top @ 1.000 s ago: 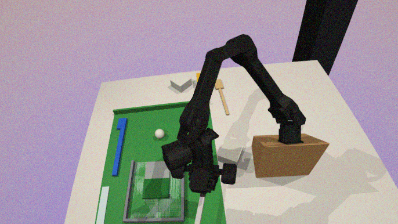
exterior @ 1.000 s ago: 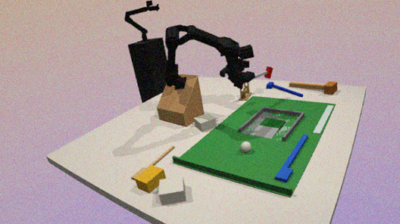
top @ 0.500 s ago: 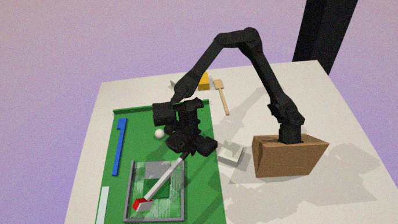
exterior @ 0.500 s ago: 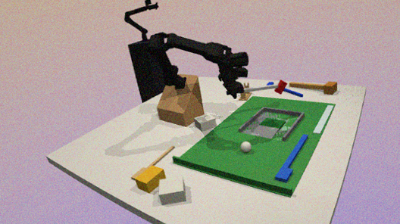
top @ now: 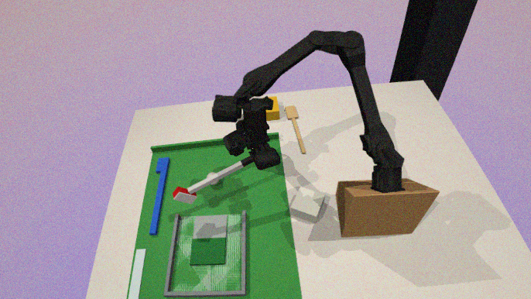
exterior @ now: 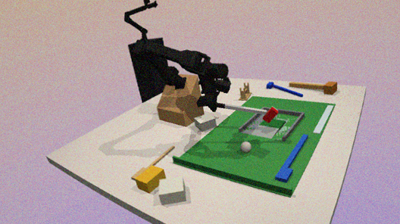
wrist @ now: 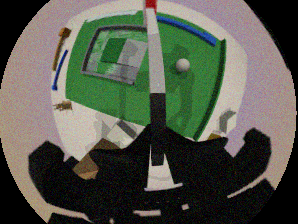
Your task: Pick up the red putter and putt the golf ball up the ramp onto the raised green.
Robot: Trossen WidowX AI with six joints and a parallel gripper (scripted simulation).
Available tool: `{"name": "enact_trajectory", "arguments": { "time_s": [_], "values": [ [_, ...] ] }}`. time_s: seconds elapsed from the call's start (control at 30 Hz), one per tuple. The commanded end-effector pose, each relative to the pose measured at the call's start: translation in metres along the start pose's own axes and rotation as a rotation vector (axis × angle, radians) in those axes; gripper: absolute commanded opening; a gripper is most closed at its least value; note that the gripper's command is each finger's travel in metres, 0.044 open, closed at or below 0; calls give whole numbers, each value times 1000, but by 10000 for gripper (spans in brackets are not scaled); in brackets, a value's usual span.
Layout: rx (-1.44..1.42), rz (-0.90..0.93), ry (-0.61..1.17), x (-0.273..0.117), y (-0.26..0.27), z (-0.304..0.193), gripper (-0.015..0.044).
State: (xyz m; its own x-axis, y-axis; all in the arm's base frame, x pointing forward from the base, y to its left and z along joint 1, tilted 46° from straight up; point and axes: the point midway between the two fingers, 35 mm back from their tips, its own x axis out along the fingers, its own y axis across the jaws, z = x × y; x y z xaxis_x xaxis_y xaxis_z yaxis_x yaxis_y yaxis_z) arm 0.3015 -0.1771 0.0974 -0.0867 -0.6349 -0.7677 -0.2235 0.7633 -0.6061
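Observation:
My gripper [top: 251,158] [exterior: 213,104] [wrist: 154,125] is shut on the black grip of the red putter [top: 228,170] [exterior: 270,115] [wrist: 155,65]. The putter's pale shaft slants out from the fingers, and its red head with a white face is held above the mat. The white golf ball [exterior: 245,147] [wrist: 183,65] sits on the green mat [top: 267,194] [exterior: 212,150] [wrist: 100,95]; in the top view the shaft partly covers it. The grey ramp [top: 217,226] [exterior: 264,131] [wrist: 133,52] leads to the dark raised green [top: 208,252] [wrist: 114,50], with grey rails around them.
A blue bar [top: 159,201] [exterior: 297,152] lies along the mat's far side. A yellow block [top: 274,115] [exterior: 150,178], a tan mallet [top: 298,132] and a grey block [exterior: 173,192] lie beyond the mat's raised end. Another grey block [top: 308,205] [exterior: 205,121] lies between mat and brown base [top: 387,213].

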Motion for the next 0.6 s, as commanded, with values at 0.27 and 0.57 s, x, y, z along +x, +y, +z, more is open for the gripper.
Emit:
{"name": "enact_trajectory", "arguments": {
  "time_s": [0.27,0.57],
  "values": [
    [371,-103,57,-19,-79,-74,0],
    [371,-103,57,-14,-79,-74,0]
  ]
}}
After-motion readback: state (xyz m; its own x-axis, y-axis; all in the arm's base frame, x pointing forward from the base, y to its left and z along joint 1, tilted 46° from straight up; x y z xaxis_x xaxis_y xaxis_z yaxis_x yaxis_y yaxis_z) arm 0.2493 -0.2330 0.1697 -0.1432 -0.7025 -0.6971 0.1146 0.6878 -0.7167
